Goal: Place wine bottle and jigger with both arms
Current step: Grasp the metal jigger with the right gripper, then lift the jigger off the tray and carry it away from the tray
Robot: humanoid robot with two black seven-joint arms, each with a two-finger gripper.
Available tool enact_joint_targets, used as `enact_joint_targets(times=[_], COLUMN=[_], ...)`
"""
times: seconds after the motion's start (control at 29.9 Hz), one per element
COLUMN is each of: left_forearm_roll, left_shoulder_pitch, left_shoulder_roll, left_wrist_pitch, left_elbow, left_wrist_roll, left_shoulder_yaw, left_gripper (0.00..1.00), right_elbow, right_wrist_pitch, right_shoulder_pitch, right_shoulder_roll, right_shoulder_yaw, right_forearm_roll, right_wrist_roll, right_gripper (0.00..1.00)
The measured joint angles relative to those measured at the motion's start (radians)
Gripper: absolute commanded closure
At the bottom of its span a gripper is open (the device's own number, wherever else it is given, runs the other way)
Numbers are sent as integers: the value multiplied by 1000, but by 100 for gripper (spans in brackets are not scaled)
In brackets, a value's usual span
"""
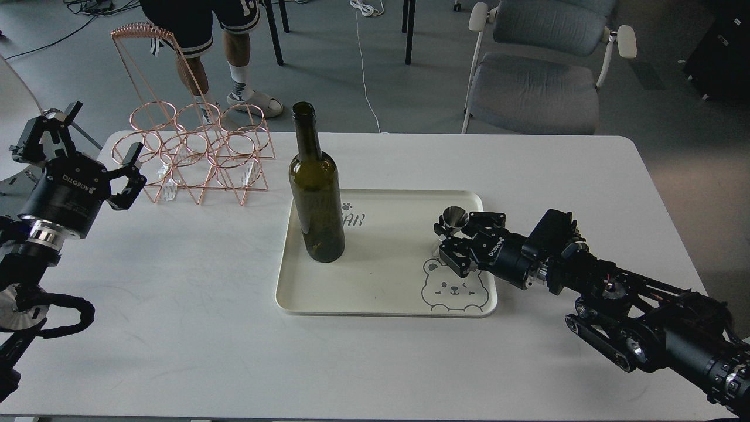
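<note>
The wine bottle [316,193], dark olive green and label-free, stands upright on the left part of the cream tray [381,269]. The jigger [452,218], small and shiny steel, is at the tray's right side; only its upper cup shows. My right gripper [456,239] comes in from the right and its fingers are closed around the jigger's lower part. My left gripper [88,149] is open and empty, over the table's left edge, beside the copper rack and far from the bottle.
A copper wire bottle rack [193,158] stands at the back left of the white table [176,305]. A bear drawing marks the tray's front right. Behind the table are a grey chair [527,76] and a person's legs [234,58].
</note>
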Motion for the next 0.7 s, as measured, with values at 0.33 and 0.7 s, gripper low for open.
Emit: enact_joint_targets(times=[0.33,0.7], left_forearm_roll=[5,9], left_shoulder_pitch=[0,-3], left_shoulder_roll=[0,-1], left_wrist_pitch=[0,0], left_elbow=[0,0], left_wrist_roll=[0,1], left_shoulder_yaw=[0,3], left_gripper=[0,0], right_elbow=[37,32], right_wrist_pitch=[-2,-9], right_shoulder_pitch=[-14,-142], right_shoulder_roll=[-69,-233], right_shoulder_yaw=[193,288], right_forearm_roll=[0,123], right_wrist_roll=[0,0], right_gripper=[79,78])
